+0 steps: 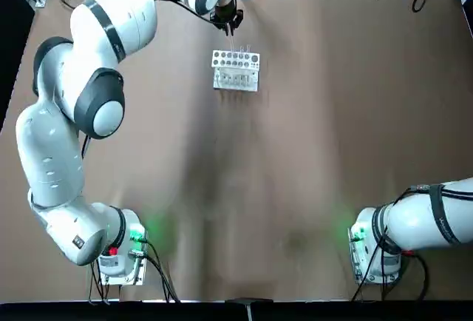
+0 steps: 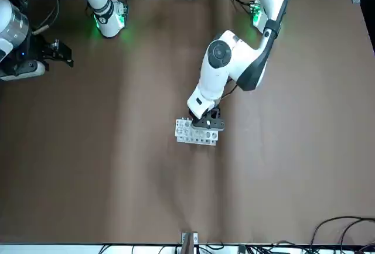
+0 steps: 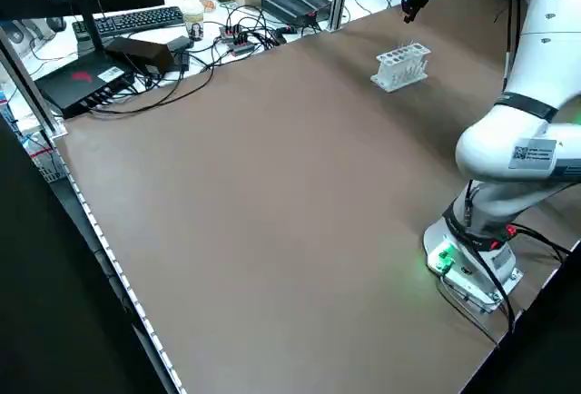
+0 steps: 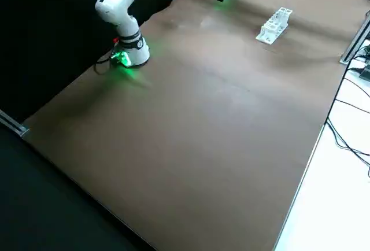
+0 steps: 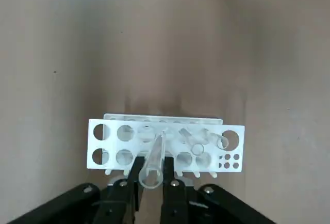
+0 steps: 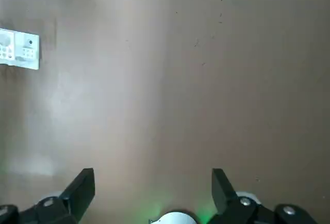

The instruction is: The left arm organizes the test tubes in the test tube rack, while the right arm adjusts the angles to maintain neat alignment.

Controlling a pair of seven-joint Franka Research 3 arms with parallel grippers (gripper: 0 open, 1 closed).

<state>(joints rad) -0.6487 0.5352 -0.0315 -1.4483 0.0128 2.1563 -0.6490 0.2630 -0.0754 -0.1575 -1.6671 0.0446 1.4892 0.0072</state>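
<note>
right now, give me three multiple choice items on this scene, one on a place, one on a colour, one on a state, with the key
1. Where is the left gripper?
A) at the rack
B) beside the keyboard
C) at the right arm's base

2. What colour is the rack?
A) red
B) white
C) blue

3. How are the right gripper's fingers?
A) closed on a tube
B) closed on the rack
C) apart, holding nothing

Key:
1 A: the left wrist view shows the left gripper with a test tube between its fingers, over the rack.
2 B: its plates look white in every view that shows it.
3 C: the right wrist view shows a wide gap between the right gripper's fingers.
</note>
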